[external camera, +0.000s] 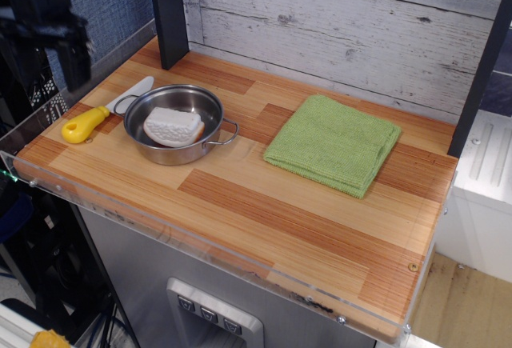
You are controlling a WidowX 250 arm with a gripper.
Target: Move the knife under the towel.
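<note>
The knife (100, 111) lies flat at the table's left end, with its yellow handle toward the front-left and its whitish blade pointing to the back, right beside the steel pan. The light-green towel (334, 143) lies folded and flat on the right half of the table, well apart from the knife. My black gripper (74, 72) hangs at the upper left, beyond the table's left edge and above and behind the knife, holding nothing. It blends into the dark background, but its jaws can be made out, spread apart and pointing down.
A steel pan (178, 150) with two loop handles sits just right of the knife and holds a white wedge-shaped block (173, 126). A black post (169, 14) stands at the back left. A clear acrylic lip (160, 216) runs along the front and left edges.
</note>
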